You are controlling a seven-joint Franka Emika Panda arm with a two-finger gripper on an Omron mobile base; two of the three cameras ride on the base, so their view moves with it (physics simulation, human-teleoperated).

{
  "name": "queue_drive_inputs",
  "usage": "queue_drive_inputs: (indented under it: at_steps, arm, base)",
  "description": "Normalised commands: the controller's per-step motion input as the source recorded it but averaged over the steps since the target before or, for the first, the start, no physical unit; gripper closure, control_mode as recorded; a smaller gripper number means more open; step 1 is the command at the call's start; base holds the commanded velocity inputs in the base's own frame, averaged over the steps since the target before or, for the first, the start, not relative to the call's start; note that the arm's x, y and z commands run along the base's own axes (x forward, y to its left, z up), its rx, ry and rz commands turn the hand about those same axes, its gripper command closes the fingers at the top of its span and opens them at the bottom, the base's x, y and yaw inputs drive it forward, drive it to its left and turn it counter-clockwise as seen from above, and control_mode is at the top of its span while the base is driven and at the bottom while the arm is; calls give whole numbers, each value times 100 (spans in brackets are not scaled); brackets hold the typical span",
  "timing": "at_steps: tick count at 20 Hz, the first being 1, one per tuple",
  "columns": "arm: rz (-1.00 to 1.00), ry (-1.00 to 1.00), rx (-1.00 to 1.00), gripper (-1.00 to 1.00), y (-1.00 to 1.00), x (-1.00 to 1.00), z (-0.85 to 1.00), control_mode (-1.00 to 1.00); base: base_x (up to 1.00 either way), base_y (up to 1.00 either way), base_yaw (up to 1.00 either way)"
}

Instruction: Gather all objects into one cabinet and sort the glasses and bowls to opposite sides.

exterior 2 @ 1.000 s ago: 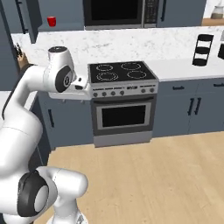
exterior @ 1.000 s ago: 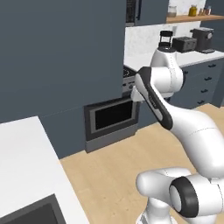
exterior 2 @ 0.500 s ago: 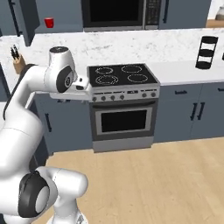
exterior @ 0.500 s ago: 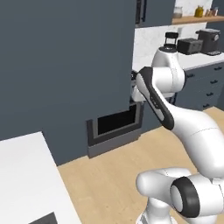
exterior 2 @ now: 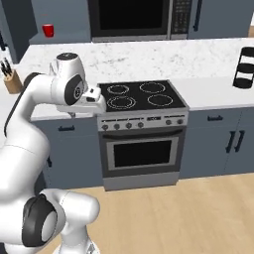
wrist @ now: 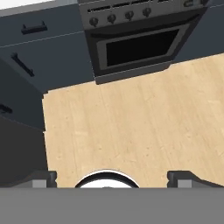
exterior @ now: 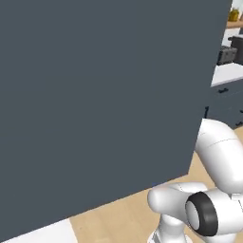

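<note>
The robot's gripper (wrist: 112,178) hangs with its jaws spread wide and nothing gripped between them, pointed down at a light wooden floor (wrist: 131,127). In the hand view the two dark fingertips (wrist: 43,178) stand far apart at the bottom, and a round white thing with a black rim shows between them, with bare planks beyond. Farther ahead of the jaws is the oven (wrist: 140,46) with its dark glass door and a row of knobs, and beside it, off to one side of the jaws, dark blue-grey base cabinets (wrist: 39,52) with black bar handles.

From the right base view, the white arm (exterior 2: 34,114) bends up from the lower left, and its hand sits in front of the stove's near-left corner, at counter height. The black cooktop (exterior 2: 141,95) with four ring burners lies just beyond the hand. A glossy red mug (exterior 2: 48,30) stands on a shelf at the back left, well away from the jaws, higher and behind them. A knife block (exterior 2: 11,79) stands at the far left of the counter, and a black open tiered rack at the far right. A built-in microwave (exterior 2: 136,17) hangs above the stove.

In the left base view a large dark slate panel (exterior: 95,104) stands close before the camera.
</note>
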Motion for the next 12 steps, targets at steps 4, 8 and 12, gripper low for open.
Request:
queue_drive_inputs:
  at_steps: [4, 8, 12]
  arm:
    - [0, 0, 0, -100, 0, 0, 0, 100]
    - [0, 0, 0, -100, 0, 0, 0, 100]
    - [0, 0, 0, -100, 0, 0, 0, 100]
  base:
    - [72, 35, 0]
    - [72, 58, 0]
    - [59, 72, 0]
